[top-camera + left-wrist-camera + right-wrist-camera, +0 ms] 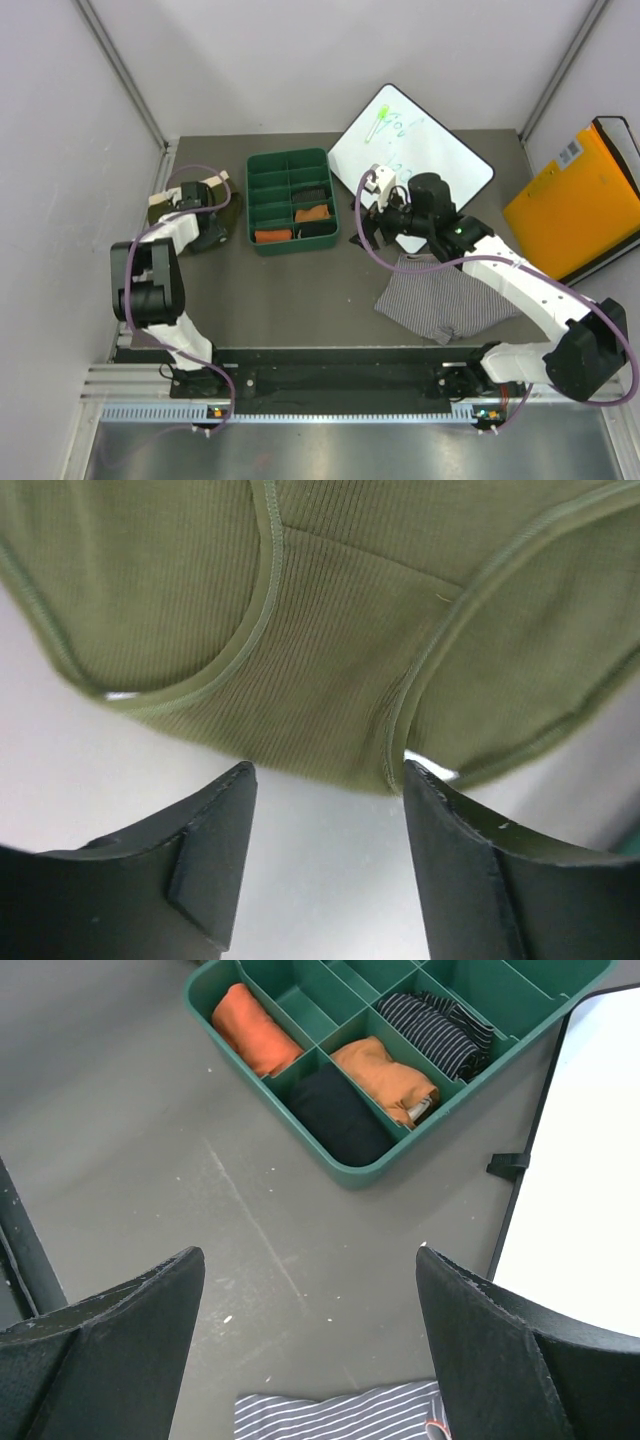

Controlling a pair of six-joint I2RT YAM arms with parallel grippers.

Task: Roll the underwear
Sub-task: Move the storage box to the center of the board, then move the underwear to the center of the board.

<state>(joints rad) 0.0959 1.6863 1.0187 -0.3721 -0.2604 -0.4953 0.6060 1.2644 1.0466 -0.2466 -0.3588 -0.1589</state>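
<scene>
Olive green underwear (pixel 330 630) lies spread flat at the table's far left (pixel 228 212). My left gripper (pixel 325 770) hovers low over its near edge, open, with only bare table between the fingers; the right fingertip (pixel 425 780) sits at the cloth's hem. In the top view the left gripper (pixel 205 225) covers most of this piece. Grey-white striped underwear (pixel 440 300) lies spread flat right of centre, partly under the right arm. My right gripper (pixel 372 225) hangs wide open above the table just beyond it, with the striped edge (pixel 340 1415) below the fingers and nothing held.
A green divided tray (pixel 252 200) stands at the back centre, with rolled orange, black and striped cloth in its compartments (pixel 360 1172). A whiteboard (pixel 440 165) with a green marker (pixel 380 120) lies to the right. An orange folder (pixel 580 200) leans at the far right.
</scene>
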